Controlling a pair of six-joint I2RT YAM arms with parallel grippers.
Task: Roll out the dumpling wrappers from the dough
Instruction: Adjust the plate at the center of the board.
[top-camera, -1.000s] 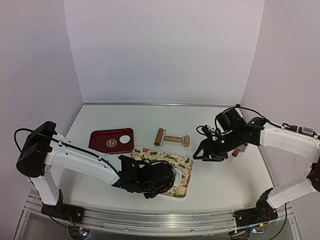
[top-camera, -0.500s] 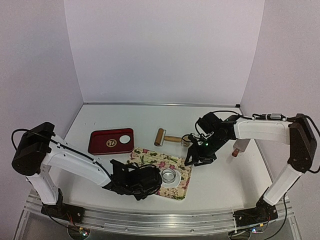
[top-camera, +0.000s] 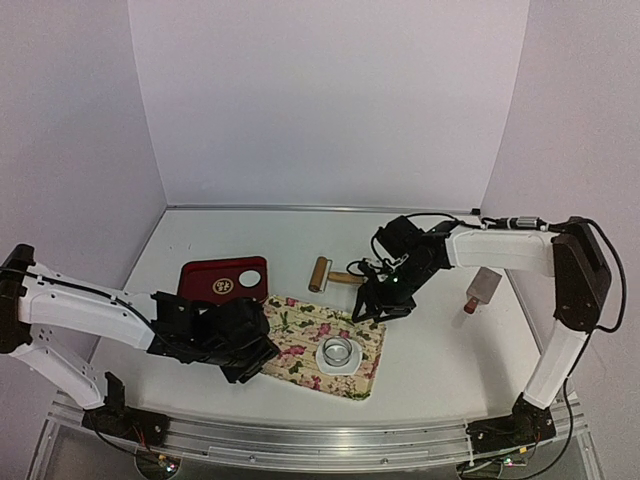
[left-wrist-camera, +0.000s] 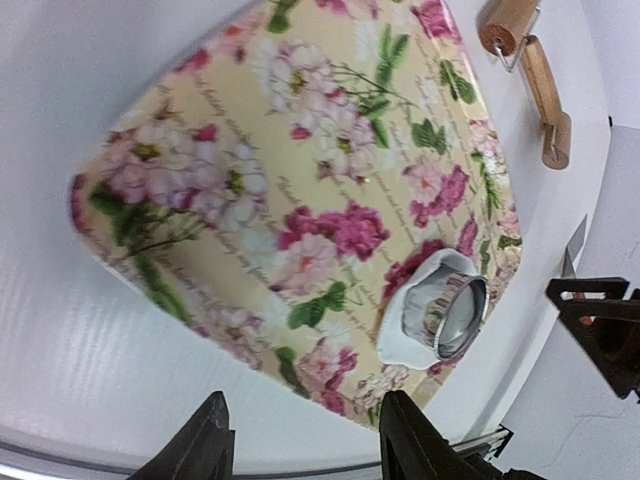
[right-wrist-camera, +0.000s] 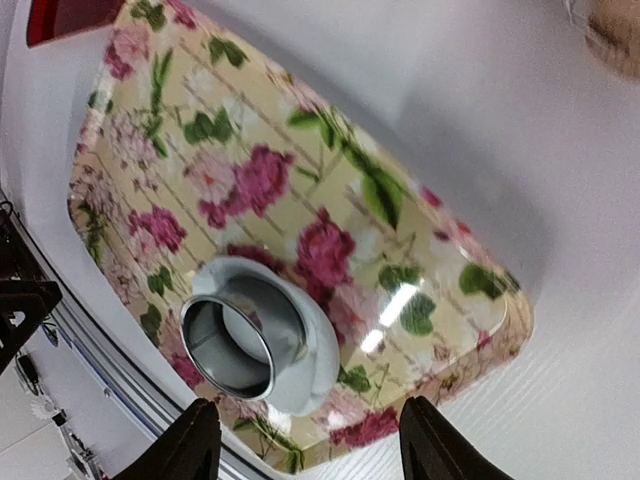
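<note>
Black-fingered left gripper (top-camera: 255, 350) hangs at the near left edge of the flowered yellow rectangular board (top-camera: 300, 335), jaws spread, nothing between them. On the board's near right part lies the flattened soft white dough (right-wrist-camera: 315, 365), a shiny round metal ring cutter (top-camera: 338, 350) standing on it. Over the far right corner hovers the right gripper (top-camera: 378, 305), released and empty too. Farther back, one thin white round dumpling wrapper (top-camera: 251, 279) rests in the dark red rectangular tray (top-camera: 205, 283), a wooden rolling pin (top-camera: 338, 275) to its right.

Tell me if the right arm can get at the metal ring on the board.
Probably yes: the open right gripper hangs by the board's far edge, nothing between it and the ring.
</note>
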